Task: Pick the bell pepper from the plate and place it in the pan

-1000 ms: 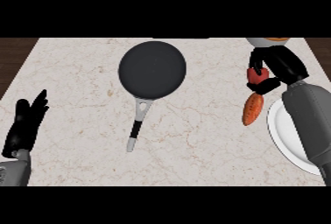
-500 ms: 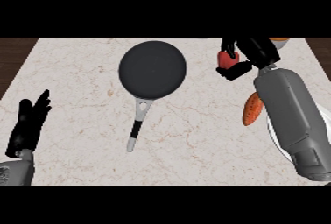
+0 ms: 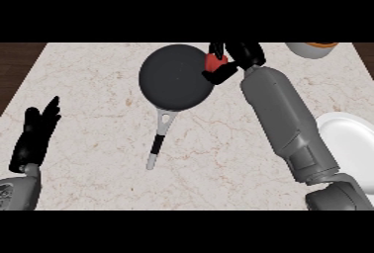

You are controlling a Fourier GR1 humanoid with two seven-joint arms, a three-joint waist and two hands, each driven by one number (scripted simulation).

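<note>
Over the pan's (image 3: 173,75) right rim, the right hand (image 3: 235,58) curls round the red bell pepper (image 3: 214,61), mostly hiding it, orientation unreadable.

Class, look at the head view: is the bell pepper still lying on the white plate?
No, the right hand holds the bell pepper at the pan's rim, far from the plate.

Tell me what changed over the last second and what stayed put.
The right hand, shut on the red bell pepper, carried it from the white plate leftward to the right rim of the black pan. An orange item beside the plate no longer shows. The pan kept its place, and the left hand stayed open at the lower left.
</note>
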